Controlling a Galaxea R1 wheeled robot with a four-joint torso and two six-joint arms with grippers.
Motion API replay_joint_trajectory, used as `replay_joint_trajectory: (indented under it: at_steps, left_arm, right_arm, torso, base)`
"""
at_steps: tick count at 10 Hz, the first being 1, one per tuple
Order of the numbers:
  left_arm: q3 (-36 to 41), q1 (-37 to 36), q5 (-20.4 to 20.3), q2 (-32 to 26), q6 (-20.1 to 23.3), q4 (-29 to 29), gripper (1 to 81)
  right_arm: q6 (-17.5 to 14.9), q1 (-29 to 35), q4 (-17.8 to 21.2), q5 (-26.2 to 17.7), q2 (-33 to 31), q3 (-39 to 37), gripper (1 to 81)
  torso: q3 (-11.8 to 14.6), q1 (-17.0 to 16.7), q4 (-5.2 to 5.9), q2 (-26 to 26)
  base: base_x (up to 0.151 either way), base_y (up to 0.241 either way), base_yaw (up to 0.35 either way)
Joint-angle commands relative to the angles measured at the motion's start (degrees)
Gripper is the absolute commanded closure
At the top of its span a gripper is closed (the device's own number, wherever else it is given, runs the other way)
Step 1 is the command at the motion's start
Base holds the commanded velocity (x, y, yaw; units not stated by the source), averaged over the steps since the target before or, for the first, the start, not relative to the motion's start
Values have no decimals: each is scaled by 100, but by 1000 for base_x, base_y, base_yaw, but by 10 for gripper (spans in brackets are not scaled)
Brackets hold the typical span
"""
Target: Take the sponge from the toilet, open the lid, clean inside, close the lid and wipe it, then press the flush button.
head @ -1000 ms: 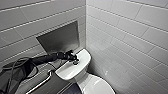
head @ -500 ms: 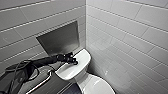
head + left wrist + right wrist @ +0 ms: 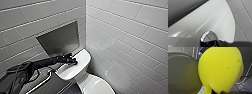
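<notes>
The white toilet (image 3: 85,75) stands in the tiled corner with its lid (image 3: 100,86) down. My left arm reaches in from the left, and my left gripper (image 3: 73,60) rests shut over the middle of the tank top (image 3: 83,56). In the left wrist view the round shiny flush button (image 3: 208,36) sits in the white tank top (image 3: 215,18), with the gripper's dark tip (image 3: 223,43) right beside it. The yellow sponge (image 3: 220,69) looms squashed and close in the right wrist view, with my right gripper shut on it, beside the oval lid (image 3: 180,72).
A brushed metal panel (image 3: 60,40) is set in the tiled wall behind the tank. A metal grab bar (image 3: 40,83) runs along the wall at lower left. White tiled walls close in on the toilet's back and right side.
My left gripper has moved a little down and right along the tank top. The sponge's side shows no change.
</notes>
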Motion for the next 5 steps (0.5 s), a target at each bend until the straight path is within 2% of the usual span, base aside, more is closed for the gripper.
replay_joint_trajectory:
  at_steps: [1,5]
  left_arm:
    - [-516,-648,52,-495,48,444,811]
    - [-376,-472,-19,-618,40,444,811]
  right_arm:
    - [-25,-99,-44,-517,4,93,811]
    - [-25,-82,-62,-544,154,-74,811]
  torso:
    - [0,0,0,0]
    - [0,0,0,0]
  base:
    - [0,0,0]
    - [0,0,0]
